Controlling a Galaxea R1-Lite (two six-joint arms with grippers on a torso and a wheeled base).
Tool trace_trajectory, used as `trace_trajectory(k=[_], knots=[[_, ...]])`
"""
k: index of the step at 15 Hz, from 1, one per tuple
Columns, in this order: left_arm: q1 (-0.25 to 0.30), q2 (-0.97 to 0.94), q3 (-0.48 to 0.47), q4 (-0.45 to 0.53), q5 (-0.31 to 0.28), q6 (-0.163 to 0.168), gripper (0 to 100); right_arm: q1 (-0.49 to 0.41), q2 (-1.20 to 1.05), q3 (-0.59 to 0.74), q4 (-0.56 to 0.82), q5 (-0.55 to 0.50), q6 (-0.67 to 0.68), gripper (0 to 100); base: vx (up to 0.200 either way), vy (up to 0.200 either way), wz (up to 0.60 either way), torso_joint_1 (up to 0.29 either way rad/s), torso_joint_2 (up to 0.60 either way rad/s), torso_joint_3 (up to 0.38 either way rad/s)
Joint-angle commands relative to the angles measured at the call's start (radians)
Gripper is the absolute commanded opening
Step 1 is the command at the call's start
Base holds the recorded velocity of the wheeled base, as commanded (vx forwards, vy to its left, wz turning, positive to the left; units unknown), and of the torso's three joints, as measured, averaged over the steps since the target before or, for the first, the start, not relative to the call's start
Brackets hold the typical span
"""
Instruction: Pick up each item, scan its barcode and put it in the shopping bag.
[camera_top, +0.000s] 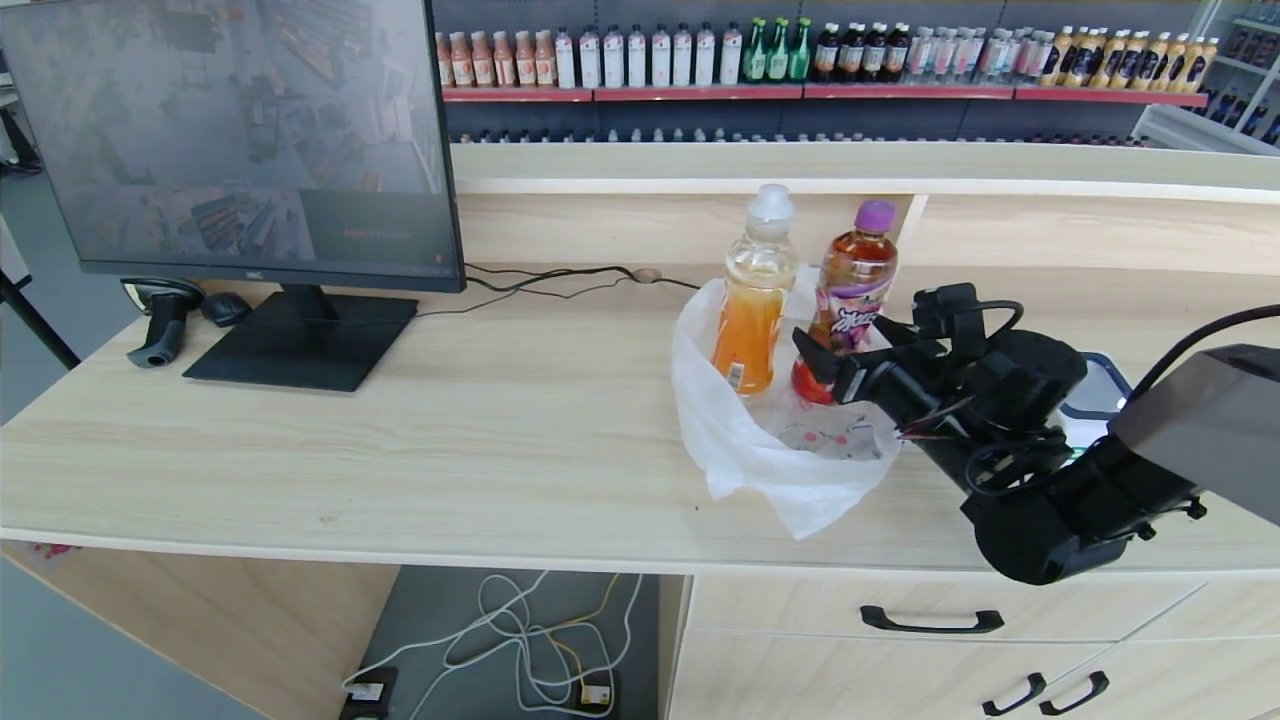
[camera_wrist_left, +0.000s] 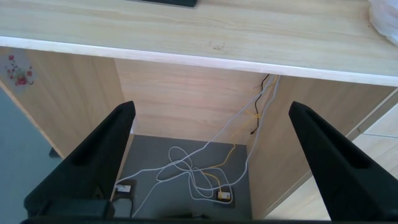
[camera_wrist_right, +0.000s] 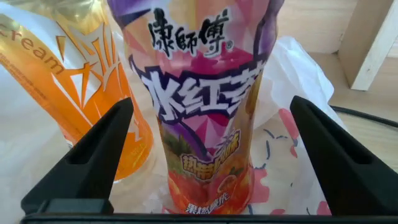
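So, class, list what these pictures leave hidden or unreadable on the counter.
Head view: lower part of the purple-capped bottle, partly behind the right gripper.
Head view: a blue-rimmed object, mostly behind the right arm.
Right wrist view: caps of that bottle and the orange bottle, cut off.

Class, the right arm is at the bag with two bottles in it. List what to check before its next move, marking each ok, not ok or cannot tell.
1. right gripper open, one finger on either side of the purple-capped bottle: ok.
2. Purple-capped bottle upright inside the shopping bag: ok.
3. orange bottle upright in the bag beside it: ok.
4. Both barcodes scanned: cannot tell; the scanner sits at the counter's far left.
5. left gripper open and empty, below the counter edge: ok.
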Motion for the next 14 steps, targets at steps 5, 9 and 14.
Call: trace_trajectory(k=[5,9,14], knots=[[0.000,0.000,0.000,0.000,0.000,0.000,100,-0.009,-0.157,0.106,0.001,0.005,-0.030,100,0.000,0.000,0.00,0.000,0.00,0.000],[0.000,0.000,0.000,0.000,0.000,-0.002,100,-0.012,-0.294,0.206,-0.001,0.005,-0.019,100,0.000,0.000,0.00,0.000,0.00,0.000],[-0.002,0.000,0.000,0.001,0.000,0.000,100,-0.006,-0.415,0.382,-0.093,0.110,-0.067,100,0.000,0.000,0.00,0.000,0.00,0.000]])
